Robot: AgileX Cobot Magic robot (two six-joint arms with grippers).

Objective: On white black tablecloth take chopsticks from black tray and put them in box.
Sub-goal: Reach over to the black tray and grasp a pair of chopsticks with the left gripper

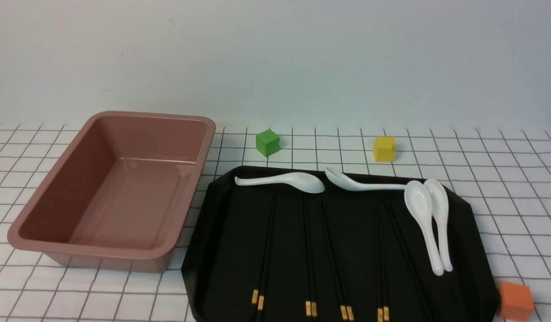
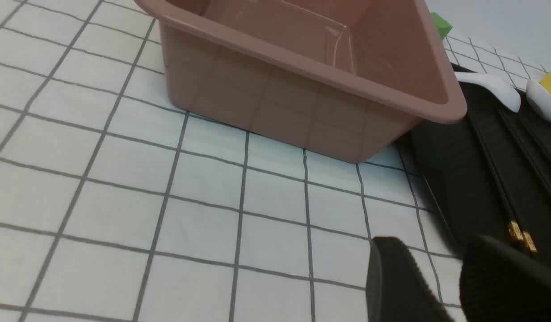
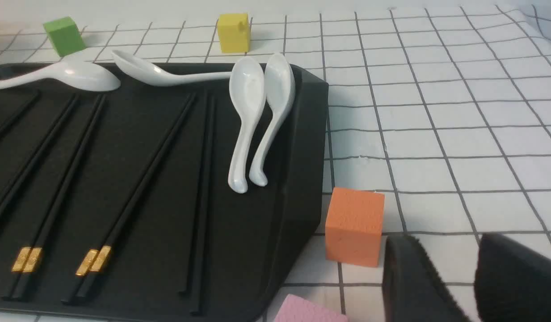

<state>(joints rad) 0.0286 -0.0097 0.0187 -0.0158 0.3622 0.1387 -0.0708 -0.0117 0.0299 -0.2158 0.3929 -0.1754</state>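
Note:
Several pairs of black chopsticks (image 1: 257, 298) with gold bands lie lengthwise in the black tray (image 1: 233, 241) on the checked tablecloth (image 1: 503, 179). The pinkish-brown box (image 1: 123, 210) stands empty to the tray's left. No gripper shows in the front view. In the left wrist view my left gripper (image 2: 440, 257) hangs open over the cloth, in front of the box (image 2: 302, 103) and beside the tray's near left corner (image 2: 454, 179), close to a chopsticks pair's gold bands (image 2: 521, 235). In the right wrist view my right gripper (image 3: 454, 252) is open over the cloth, right of the tray (image 3: 257, 223) and the chopsticks (image 3: 136, 192).
Several white spoons (image 1: 302, 182) lie along the tray's far edge and right side (image 3: 246, 112). A green cube (image 1: 267, 142) and a yellow cube (image 1: 384, 148) sit behind the tray. An orange cube (image 3: 355, 226) stands by the tray's near right corner, a pink cube (image 3: 309, 312) nearer still.

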